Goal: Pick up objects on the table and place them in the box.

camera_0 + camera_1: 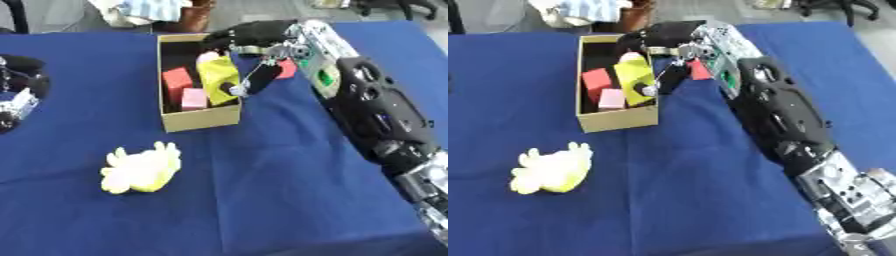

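A yellow object (218, 74) is pinched by the right robot hand (249, 40) over the box (203, 118) (red and pink blocks inside).

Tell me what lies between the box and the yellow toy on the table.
Nothing: in the left eye view only bare blue cloth separates the box from the yellow toy.
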Motion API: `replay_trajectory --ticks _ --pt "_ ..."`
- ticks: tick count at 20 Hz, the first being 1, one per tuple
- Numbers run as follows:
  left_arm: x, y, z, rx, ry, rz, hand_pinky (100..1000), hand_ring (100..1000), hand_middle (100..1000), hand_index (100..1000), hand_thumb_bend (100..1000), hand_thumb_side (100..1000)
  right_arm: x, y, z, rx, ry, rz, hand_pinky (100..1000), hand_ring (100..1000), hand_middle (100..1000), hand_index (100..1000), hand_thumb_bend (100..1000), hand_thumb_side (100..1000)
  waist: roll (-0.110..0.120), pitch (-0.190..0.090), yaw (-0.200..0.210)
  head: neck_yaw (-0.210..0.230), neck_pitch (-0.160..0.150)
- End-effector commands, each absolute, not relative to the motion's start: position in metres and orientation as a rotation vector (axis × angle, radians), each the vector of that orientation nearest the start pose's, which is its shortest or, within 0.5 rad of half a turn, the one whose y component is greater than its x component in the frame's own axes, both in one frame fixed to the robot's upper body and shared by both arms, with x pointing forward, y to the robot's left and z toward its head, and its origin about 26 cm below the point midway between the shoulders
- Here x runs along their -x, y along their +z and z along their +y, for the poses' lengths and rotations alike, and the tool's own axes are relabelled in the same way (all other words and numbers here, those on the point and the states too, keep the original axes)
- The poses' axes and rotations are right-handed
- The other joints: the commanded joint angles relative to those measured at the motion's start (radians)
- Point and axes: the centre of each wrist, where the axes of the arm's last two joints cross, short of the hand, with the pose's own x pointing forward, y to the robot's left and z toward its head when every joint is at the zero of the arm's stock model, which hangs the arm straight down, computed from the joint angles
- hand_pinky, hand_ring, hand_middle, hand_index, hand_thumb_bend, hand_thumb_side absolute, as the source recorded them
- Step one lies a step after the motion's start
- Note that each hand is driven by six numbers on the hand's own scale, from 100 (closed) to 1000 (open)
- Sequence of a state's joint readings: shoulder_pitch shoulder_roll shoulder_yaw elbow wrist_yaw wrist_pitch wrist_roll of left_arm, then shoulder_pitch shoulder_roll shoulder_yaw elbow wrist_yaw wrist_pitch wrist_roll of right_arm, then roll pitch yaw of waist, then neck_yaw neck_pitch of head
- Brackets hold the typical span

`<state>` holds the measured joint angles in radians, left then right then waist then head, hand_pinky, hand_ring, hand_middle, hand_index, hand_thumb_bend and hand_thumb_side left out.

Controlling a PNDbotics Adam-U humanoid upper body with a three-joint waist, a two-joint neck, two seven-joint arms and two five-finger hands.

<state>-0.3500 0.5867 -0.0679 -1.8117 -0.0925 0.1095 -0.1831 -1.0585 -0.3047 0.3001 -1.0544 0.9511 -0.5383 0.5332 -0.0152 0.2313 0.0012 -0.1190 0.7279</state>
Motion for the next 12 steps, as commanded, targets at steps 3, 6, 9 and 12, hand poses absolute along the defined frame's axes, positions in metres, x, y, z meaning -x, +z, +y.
replay_trajectory --ticks 3,6,9,12 --pt "-0.327 0.204 0.307 -0.408 -0.819 -1.900 700 624 630 774 326 611 -0.470 0.274 -0.184 -1.031 -2.583 2.100 964 1000 1000 1000 176 493 -0.010 -0.036 -0.004 0.001 -0.009" --pt "-0.326 0.203 0.308 -0.415 -0.815 -1.896 700 624 630 774 326 611 -0.472 0.281 -0.208 -1.109 -2.561 2.201 962 1000 1000 1000 140 480 -0.012 -0.036 -0.010 0.002 -0.011" --pt "-0.326 0.203 0.309 -0.416 -0.814 -1.895 700 624 630 774 326 612 -0.475 0.282 -0.229 -1.182 -2.552 2.296 960 1000 1000 1000 107 474 -0.012 -0.035 -0.014 0.005 -0.013" --pt "-0.326 0.203 0.309 -0.415 -0.814 -1.896 700 624 630 774 325 612 -0.480 0.275 -0.250 -1.269 -2.568 2.378 956 1000 1000 1000 100 490 -0.010 -0.033 -0.014 0.001 -0.016"
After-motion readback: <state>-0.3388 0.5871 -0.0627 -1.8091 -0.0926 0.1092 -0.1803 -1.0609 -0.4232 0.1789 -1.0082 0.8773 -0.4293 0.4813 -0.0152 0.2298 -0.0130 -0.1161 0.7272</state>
